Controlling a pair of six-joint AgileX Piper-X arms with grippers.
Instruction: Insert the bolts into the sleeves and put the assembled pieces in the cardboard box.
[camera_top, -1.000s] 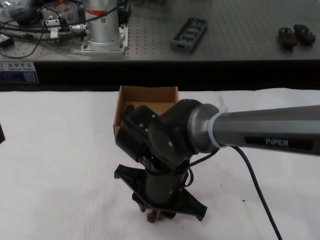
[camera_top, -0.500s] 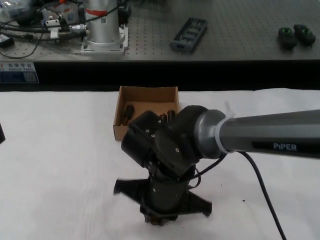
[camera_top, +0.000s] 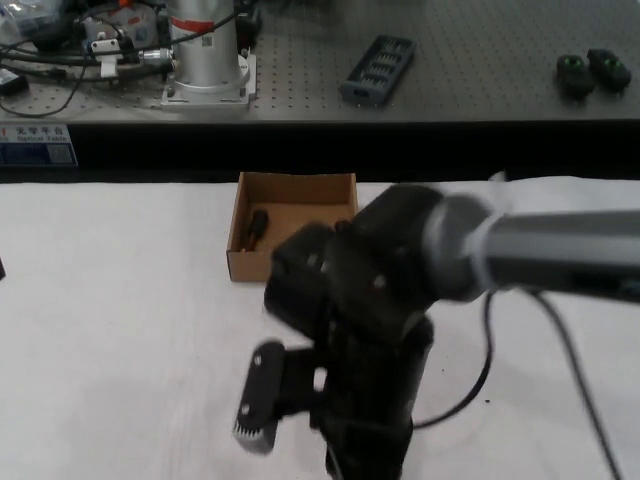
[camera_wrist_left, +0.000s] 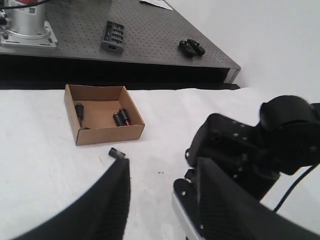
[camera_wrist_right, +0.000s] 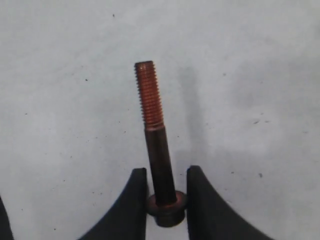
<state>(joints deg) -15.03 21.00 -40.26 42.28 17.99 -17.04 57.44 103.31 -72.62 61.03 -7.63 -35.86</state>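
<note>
A long copper-coloured bolt with a dark head (camera_wrist_right: 155, 130) is grasped at that head between the two black fingers (camera_wrist_right: 131, 205) of the right gripper (camera_wrist_right: 166, 180). The threaded end is left free and points away from the wrist. This hold is judged to be chosen so that the free end can be entered into a sleeve without the fingers being in the way. The bolt is seen against the white-covered counter (camera_wrist_left: 40, 165), and the right arm is placed on the near side of the shallow brown cardboard box (camera_wrist_left: 107, 134).

The fingers of the left gripper (camera_wrist_left: 162, 167) are released, with nothing between them. This gripper is held back over the counter, well apart from the box, probably so that the short dark cylindrical sleeve (camera_wrist_left: 116, 153) can be taken up by it. That sleeve lies on the counter just beside the box's near wall, outside it.

One bolt and one loose sleeve are counted. Three dark pieces are counted in the box: one alone at one side (camera_wrist_left: 79, 110), and two side by side (camera_wrist_left: 122, 118) at the other. Whether each is fully assembled cannot be told.
</note>
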